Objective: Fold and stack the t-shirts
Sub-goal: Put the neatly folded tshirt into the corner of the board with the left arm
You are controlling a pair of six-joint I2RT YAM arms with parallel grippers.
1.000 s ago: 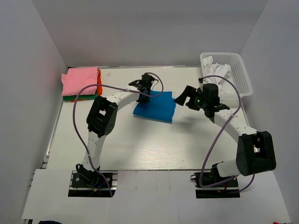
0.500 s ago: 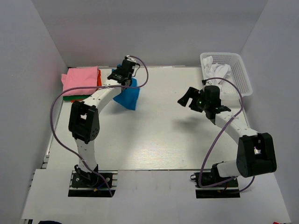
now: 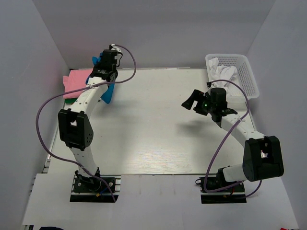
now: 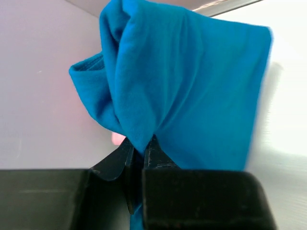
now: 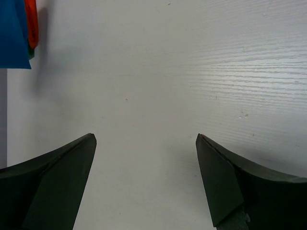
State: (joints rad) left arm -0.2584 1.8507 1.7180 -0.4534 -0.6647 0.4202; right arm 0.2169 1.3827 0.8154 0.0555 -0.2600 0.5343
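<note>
While tight on the blue t-shirt (image 4: pixel 192 86) near the pink t-shirt (image 3: pixel 73 81), left gripper (image 4: pixel 141 148); right gripper (image 5: pixel 145 139) wide

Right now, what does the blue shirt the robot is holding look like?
The bright blue t-shirt looks like soft plain cloth, folded into a wrinkly bundle with drooping layers. It hangs in the air, pinched at a bunched edge by the left gripper, jaws shut on it. It is at the far left of the table, beside the pink shirt lying there. Whether they touch, I cannot tell.
</note>
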